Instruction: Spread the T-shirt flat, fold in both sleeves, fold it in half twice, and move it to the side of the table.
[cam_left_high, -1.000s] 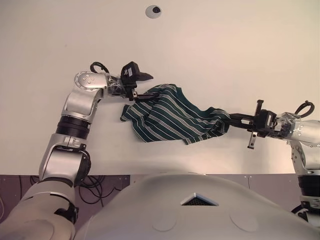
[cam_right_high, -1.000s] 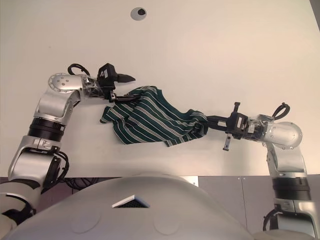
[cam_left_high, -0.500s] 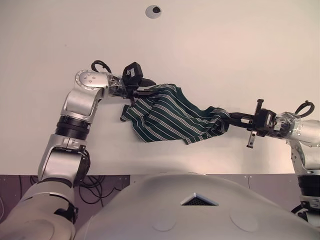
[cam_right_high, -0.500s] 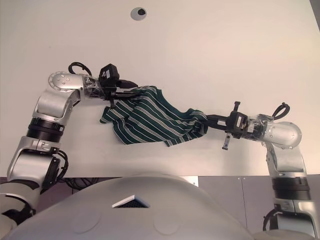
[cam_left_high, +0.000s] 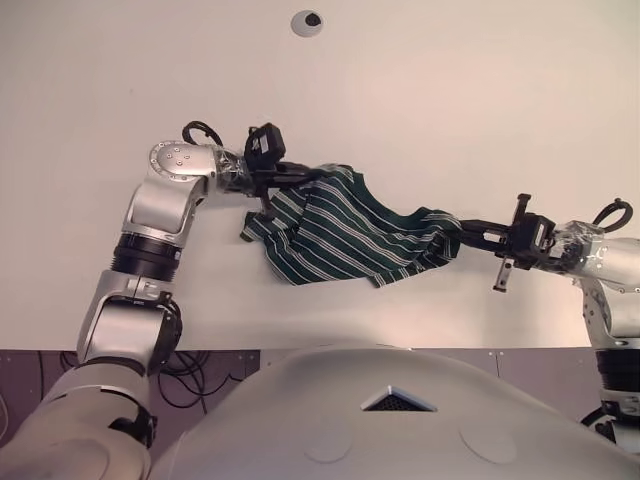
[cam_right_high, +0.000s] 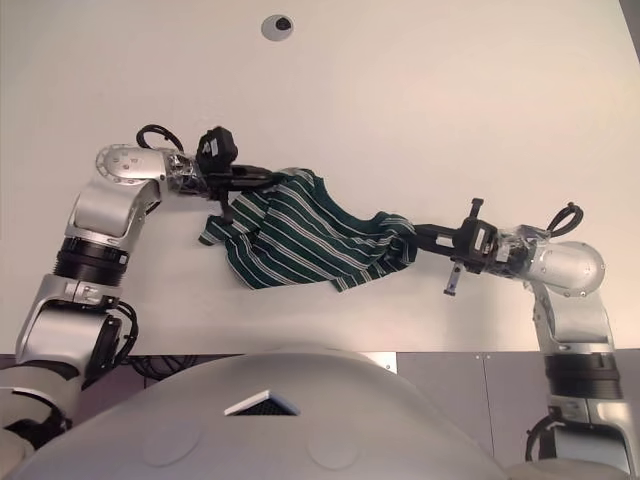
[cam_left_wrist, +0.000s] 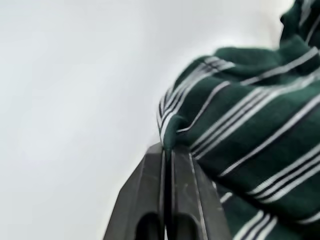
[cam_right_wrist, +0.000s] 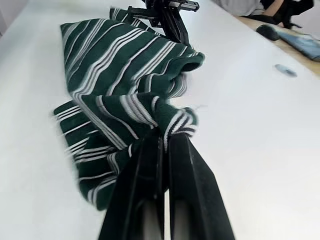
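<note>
A dark green T-shirt (cam_left_high: 345, 232) with white stripes hangs bunched between my two arms over the white table (cam_left_high: 430, 110). My left gripper (cam_left_high: 300, 178) is shut on the shirt's upper left edge; up close, its fingers (cam_left_wrist: 187, 192) pinch a striped fold (cam_left_wrist: 235, 135). At the shirt's right end my right gripper (cam_left_high: 455, 230) is shut on the cloth, its fingers (cam_right_wrist: 187, 180) clamped on a gathered hem (cam_right_wrist: 160, 117). The shirt's lower part sags in folds toward the table's near edge. My left gripper (cam_right_wrist: 162, 10) also shows far off past the shirt.
A small round grey disc (cam_left_high: 307, 22) is set in the table at the far middle. The near table edge (cam_left_high: 470, 348) runs just below the shirt. In the right wrist view, dark objects (cam_right_wrist: 280, 30) lie at the table's far side.
My left gripper has turned and closed onto the shirt's upper left edge. The right gripper has lifted its end slightly, pulling the cloth up with it.
</note>
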